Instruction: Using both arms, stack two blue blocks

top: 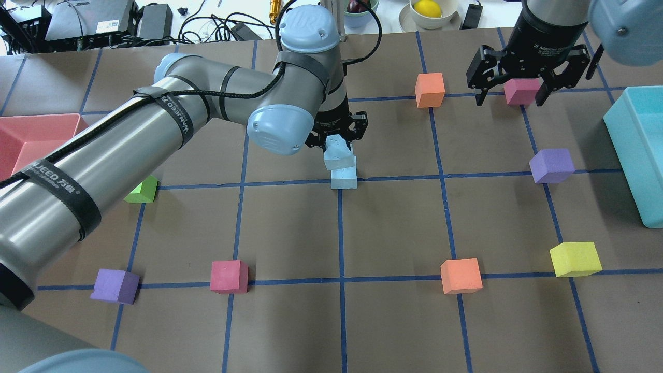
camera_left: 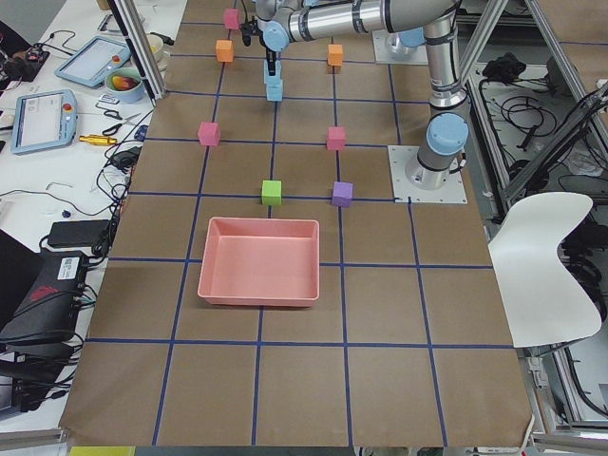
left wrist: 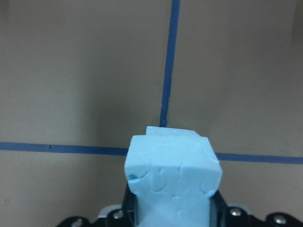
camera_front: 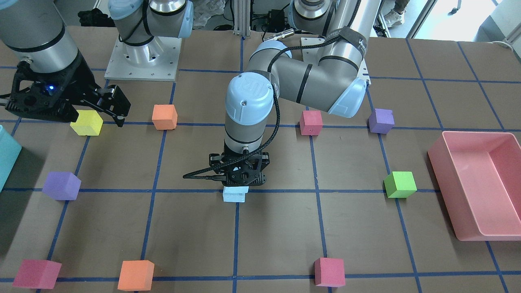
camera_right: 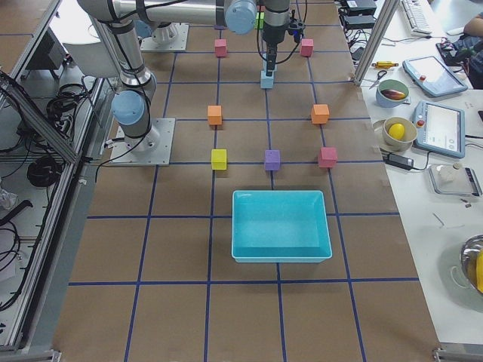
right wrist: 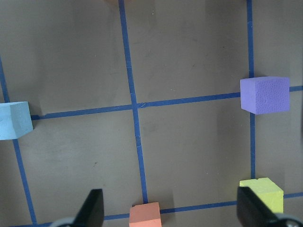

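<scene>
My left gripper (top: 336, 135) is shut on a pale blue block (top: 335, 154) at the table's centre, held a little tilted right over the second blue block (top: 344, 178), which sits on a tape crossing. I cannot tell whether the two touch. In the left wrist view the held block (left wrist: 173, 179) fills the bottom, and a sliver of the lower block (left wrist: 170, 131) shows beyond it. In the front view the left gripper (camera_front: 240, 176) covers most of the held block; its lower edge shows above the lower block (camera_front: 235, 194). My right gripper (top: 513, 89) is open and empty, high over bare table; its fingertips (right wrist: 92, 208) stand wide apart.
A teal bin (top: 637, 155) stands at the right edge and a pink tray (top: 31, 134) at the left. Loose cubes lie around: orange (top: 430, 89), purple (top: 551, 166), yellow (top: 575, 258), orange (top: 461, 275), pink (top: 228, 276), purple (top: 115, 286), green (top: 142, 190).
</scene>
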`<control>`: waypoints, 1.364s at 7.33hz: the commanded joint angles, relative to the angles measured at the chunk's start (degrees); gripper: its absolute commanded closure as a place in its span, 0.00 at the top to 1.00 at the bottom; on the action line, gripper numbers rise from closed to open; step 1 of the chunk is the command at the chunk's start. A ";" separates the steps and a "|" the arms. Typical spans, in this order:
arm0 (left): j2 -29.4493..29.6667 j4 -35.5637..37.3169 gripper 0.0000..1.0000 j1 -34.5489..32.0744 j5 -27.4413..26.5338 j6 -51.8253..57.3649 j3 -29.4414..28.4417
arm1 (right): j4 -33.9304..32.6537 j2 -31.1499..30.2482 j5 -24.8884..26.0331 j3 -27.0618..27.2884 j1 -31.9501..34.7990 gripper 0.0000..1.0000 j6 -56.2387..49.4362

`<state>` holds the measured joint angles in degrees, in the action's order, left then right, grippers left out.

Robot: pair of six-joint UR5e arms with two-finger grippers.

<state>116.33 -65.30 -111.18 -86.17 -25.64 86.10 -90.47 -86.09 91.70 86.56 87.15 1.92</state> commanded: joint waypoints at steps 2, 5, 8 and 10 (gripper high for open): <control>1.35 0.08 0.00 -0.70 -0.22 -1.60 0.21 | 0.03 -0.66 0.23 -0.07 1.44 1.00 0.01; 3.19 0.17 0.27 -1.49 -2.40 0.57 0.21 | -0.06 -0.57 0.49 -0.16 1.44 1.00 0.01; 2.59 2.88 0.92 -1.67 -4.80 1.38 -0.40 | -0.05 -0.57 -0.02 0.01 1.44 1.00 -0.17; 0.66 2.90 0.97 -0.88 -4.18 2.42 -1.45 | -0.06 -0.57 -0.03 -0.07 1.44 1.00 -0.08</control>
<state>118.11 -62.53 -112.52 -90.63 -23.95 85.40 -90.52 -86.66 91.73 86.54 88.59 1.83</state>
